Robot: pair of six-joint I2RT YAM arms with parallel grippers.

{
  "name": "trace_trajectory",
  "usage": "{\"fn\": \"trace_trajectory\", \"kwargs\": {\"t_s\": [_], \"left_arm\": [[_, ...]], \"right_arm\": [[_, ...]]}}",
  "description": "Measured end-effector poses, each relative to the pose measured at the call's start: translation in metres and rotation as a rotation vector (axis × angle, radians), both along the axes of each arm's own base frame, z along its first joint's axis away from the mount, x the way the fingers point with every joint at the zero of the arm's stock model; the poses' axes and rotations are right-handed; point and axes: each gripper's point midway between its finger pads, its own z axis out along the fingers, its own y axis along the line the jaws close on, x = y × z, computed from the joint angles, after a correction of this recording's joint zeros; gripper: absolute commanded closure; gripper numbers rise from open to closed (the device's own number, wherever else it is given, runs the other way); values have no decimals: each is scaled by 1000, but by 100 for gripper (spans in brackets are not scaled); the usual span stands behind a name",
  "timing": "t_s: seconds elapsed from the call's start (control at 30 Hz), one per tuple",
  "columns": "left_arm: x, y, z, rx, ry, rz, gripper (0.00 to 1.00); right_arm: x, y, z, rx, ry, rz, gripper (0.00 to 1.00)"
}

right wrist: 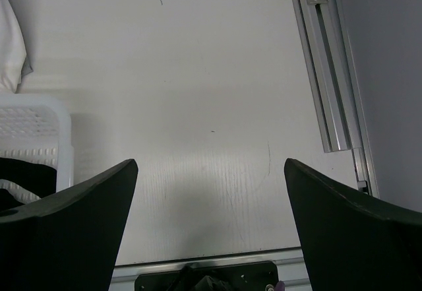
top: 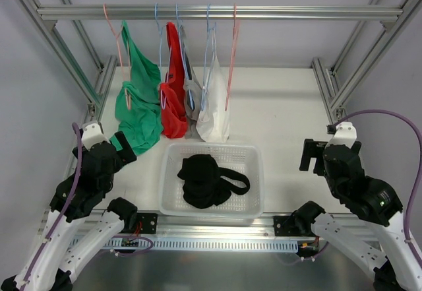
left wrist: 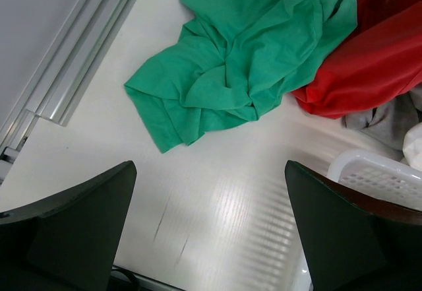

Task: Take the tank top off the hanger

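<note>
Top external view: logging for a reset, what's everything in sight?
rail: one, silver, across the back
table: one, white
tank top: one, black, bunched in the basket
basket: one, white, near centre
hanger: one, pink, bare, rightmost on the rail
green top: one, green, hung leftmost, hem on table
second pink hanger: one, carrying the green top
red top: one, right of green
grey garment: one, beside red
white garment: one, right of grey
light-blue hangers: three, on the rail
left gripper: black, open
right gripper: black, open
</note>
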Motion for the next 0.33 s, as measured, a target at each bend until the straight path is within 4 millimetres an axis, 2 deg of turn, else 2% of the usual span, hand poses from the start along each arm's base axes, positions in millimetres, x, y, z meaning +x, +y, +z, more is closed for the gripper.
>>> {"fn": "trace_trajectory", "kwargs": {"t_s": [0.33], "left_arm": [[3,-5,2,-1,-7,-31,1]], "right_arm": [[9,8,-11,-28,31,10,0]]}}
